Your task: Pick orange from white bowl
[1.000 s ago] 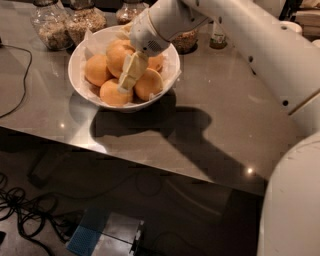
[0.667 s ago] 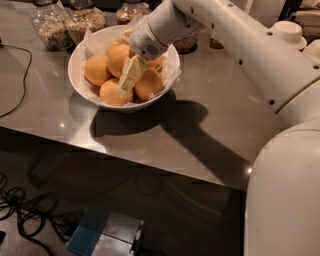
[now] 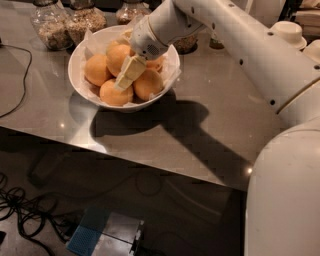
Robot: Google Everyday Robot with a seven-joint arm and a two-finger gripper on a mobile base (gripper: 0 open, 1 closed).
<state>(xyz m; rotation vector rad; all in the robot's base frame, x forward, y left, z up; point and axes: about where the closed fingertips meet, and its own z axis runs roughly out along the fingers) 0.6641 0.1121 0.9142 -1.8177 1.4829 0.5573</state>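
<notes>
Toward the far left of the grey counter [image 3: 55,125] stand two glass jars [image 3: 47,22] of brownish contents, with a third jar [image 3: 131,10] just behind the bowl's far rim. In front of them sits the white bowl [image 3: 122,107], wide and glossy, lined with crinkled white paper [image 3: 172,75] that sticks up past its rim. It holds a heap of oranges [image 3: 96,70]: one at the left, one higher toward the back, one at the front and one at the right front, with another partly hidden behind.

The pincer [image 3: 126,77] is down inside the bowl, its pale tip slanting down and to the left into the middle of the heap, between the front orange and the right one. Whether it is open or closed on any fruit cannot be told. All the oranges lie in the bowl.

From the pincer the white arm [image 3: 240,40] rises to the right across the counter and casts a dark shadow [image 3: 175,120] under the bowl and beyond it. At the far right back stands a stack of small white dishes [image 3: 287,30]. The robot's white body [image 3: 285,200] fills the lower right corner.
</notes>
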